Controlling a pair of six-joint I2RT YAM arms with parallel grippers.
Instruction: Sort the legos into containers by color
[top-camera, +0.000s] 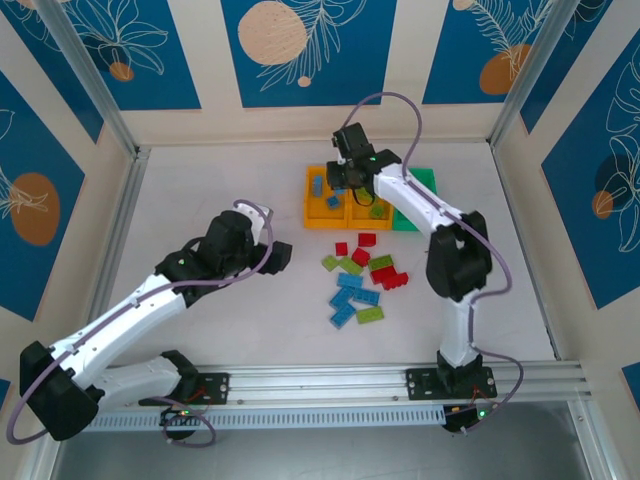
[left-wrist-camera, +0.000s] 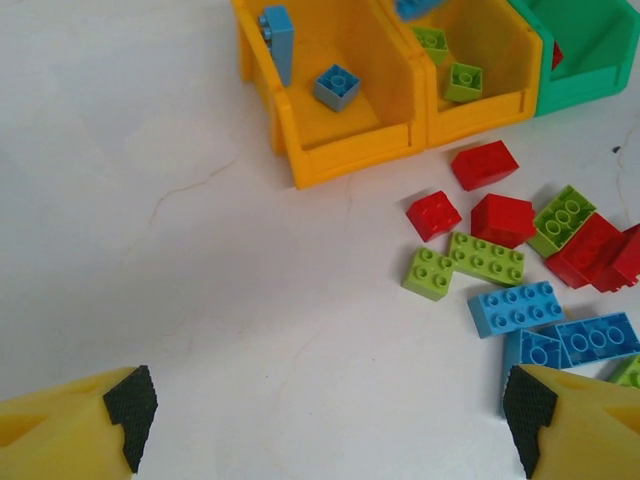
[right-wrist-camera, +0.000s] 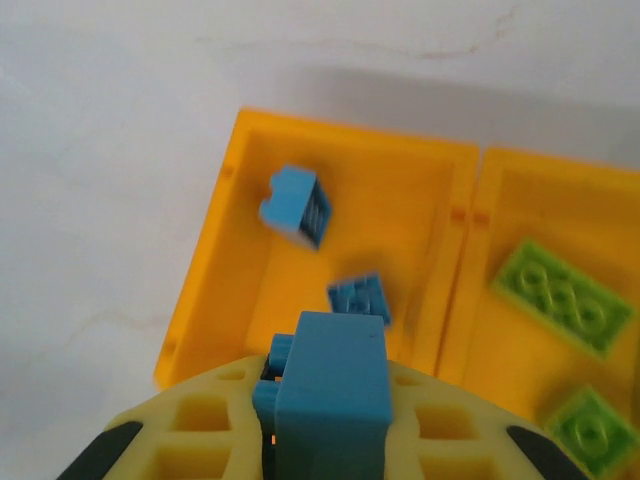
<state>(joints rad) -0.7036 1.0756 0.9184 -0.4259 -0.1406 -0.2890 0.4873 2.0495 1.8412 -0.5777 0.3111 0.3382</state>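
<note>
My right gripper (top-camera: 347, 180) hangs over the left orange-yellow container (right-wrist-camera: 205, 280), shut on a blue lego (right-wrist-camera: 332, 385) held upright between its yellow fingers. Two blue legos (right-wrist-camera: 296, 206) lie inside that bin. Next to it, the middle orange-yellow container (right-wrist-camera: 480, 300) holds lime green legos (right-wrist-camera: 562, 296), and the green container (top-camera: 427, 182) sits at the right end of the row. Loose blue, green and red legos (top-camera: 362, 282) lie scattered on the table in front of the bins. My left gripper (left-wrist-camera: 330, 415) is open above bare table, left of the pile, its right fingertip (left-wrist-camera: 528, 408) near a blue brick (left-wrist-camera: 515, 306).
The white table (top-camera: 220, 180) is walled on the left, right and back. A metal rail (top-camera: 400, 380) with both arm bases runs along the near edge. The right arm's elbow (top-camera: 458, 255) stands just right of the loose bricks.
</note>
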